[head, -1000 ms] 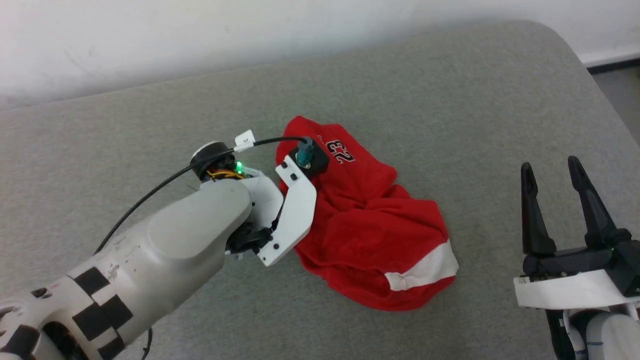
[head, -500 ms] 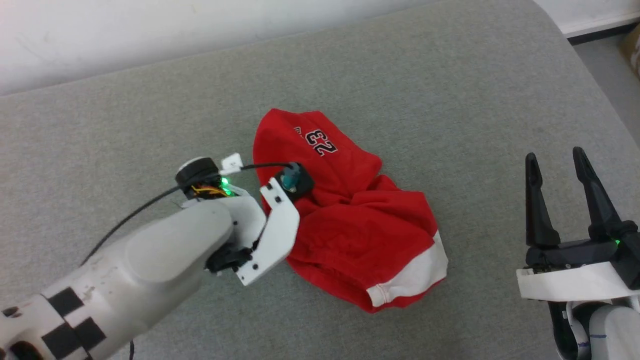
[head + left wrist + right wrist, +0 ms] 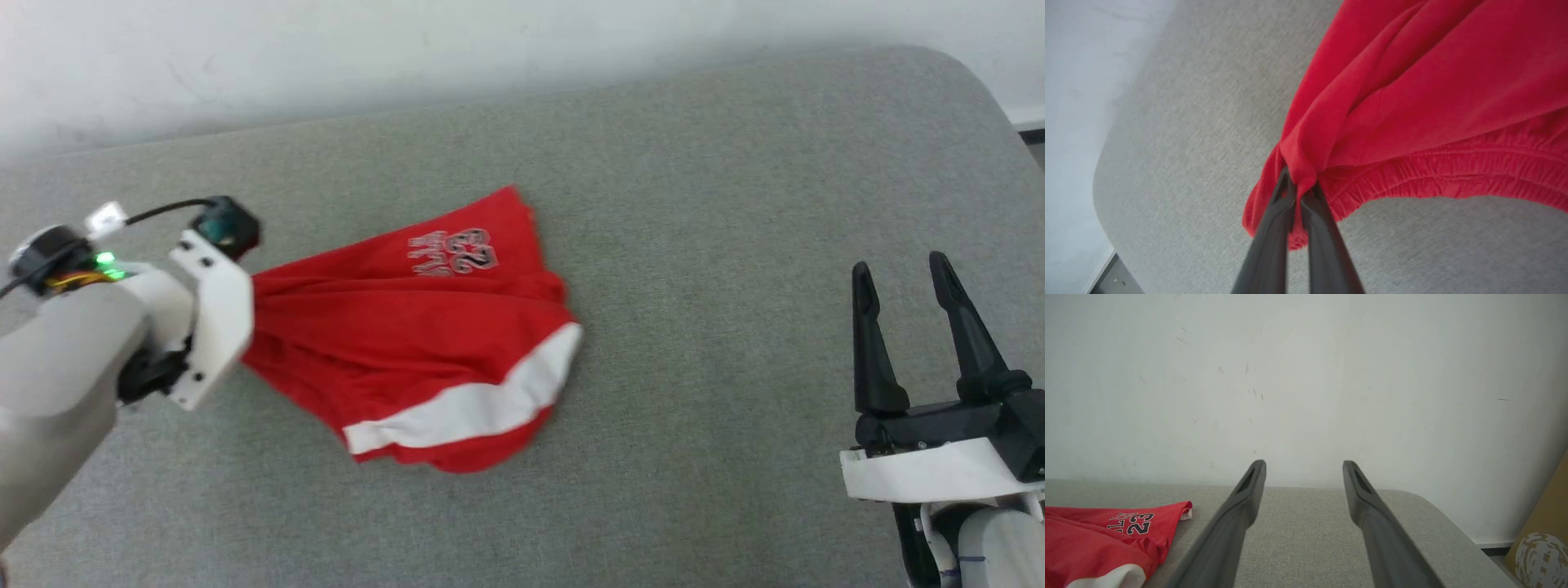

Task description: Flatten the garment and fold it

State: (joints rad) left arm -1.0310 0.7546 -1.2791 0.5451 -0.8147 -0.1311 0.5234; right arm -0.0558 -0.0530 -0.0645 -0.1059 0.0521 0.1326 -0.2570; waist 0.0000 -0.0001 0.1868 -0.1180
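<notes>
A grey fabric-covered surface (image 3: 735, 204) ran up to a pale wall (image 3: 490, 49). On its left half was the garment (image 3: 392, 343), red shorts in loose folds, pulled taut at the left end. The left gripper (image 3: 1298, 183) was pinched tight on bunched fabric by the elastic waistband (image 3: 1453, 171). The right gripper (image 3: 898, 263) hung well apart at the right, fingers spread, holding nothing. A white hem band (image 3: 473, 404) faced the robot, and the "23" print (image 3: 469, 249) lay on the far side.
</notes>
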